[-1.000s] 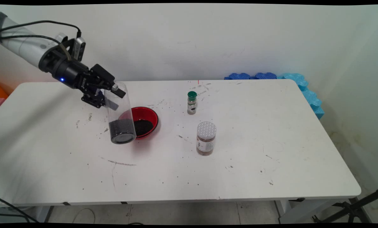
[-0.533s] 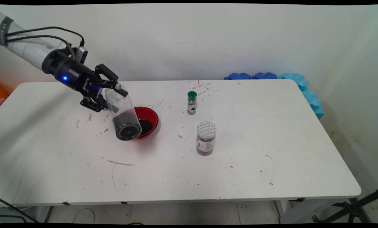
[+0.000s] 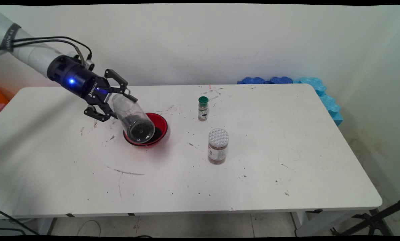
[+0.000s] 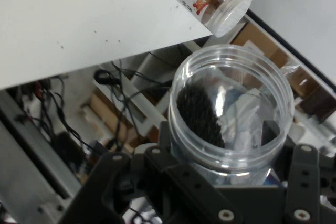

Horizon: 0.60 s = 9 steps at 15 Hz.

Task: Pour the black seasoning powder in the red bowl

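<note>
a: what is the gripper [image 3: 114, 102] holding?

b: a clear plastic jar [image 3: 134, 118]; the jaws are clamped on its wall near the open end, one finger above, one below; the jar is tilted, its closed base swung up toward the viewer and hanging over the red bowl [image 3: 161, 129]

a: how does the jar look?

b: a plain see-through cylinder, no lid, with a rolled rim; dark black grains lie heaped against its lower side; in the hand view the jar [image 4: 231, 114] shows its round mouth wide open, the black grains clinging to the left of the inner wall, the gripper [image 4: 220, 198] wrapped about it from below

a: and the bowl?

b: on the white table [image 3: 287, 140], at about 9 o'clock from the table's middle; it holds a dark patch of the same grains; whether the jar touches the bowl i cannot tell

a: what else stands there?

b: a small spice bottle with a green cap [image 3: 203, 108] at about 3 o'clock from the bowl, well apart; a brown-filled jar with a white patterned lid [image 3: 218, 146] at about 4 o'clock from the bowl, near the spice bottle; black specks are scattered over the tabletop; blue foam pieces [image 3: 320, 92] lie by the wall at the table's 1 o'clock corner
</note>
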### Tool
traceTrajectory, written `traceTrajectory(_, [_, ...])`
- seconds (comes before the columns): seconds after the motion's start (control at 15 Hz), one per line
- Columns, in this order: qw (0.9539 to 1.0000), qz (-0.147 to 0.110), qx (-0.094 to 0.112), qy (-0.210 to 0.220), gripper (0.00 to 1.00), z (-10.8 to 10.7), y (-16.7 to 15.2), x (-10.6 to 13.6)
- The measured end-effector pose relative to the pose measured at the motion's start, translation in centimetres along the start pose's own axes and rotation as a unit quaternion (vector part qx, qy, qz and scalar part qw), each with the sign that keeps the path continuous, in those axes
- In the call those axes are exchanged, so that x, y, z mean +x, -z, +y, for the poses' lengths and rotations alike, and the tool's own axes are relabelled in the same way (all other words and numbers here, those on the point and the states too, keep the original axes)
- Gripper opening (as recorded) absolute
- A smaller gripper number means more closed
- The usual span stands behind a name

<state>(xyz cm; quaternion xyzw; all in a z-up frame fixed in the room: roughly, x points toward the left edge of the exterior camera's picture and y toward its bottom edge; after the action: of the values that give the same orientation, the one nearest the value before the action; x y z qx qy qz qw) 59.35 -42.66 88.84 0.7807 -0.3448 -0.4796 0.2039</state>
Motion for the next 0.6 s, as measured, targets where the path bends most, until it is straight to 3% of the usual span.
traceTrajectory(0.2, [0.9989, -0.014, -0.011, 0.044, 0.00, 0.0, -0.5, 0.5])
traceTrajectory(0.6, [0.9918, -0.046, -0.030, 0.116, 0.00, 0.0, -1.6, 1.9])
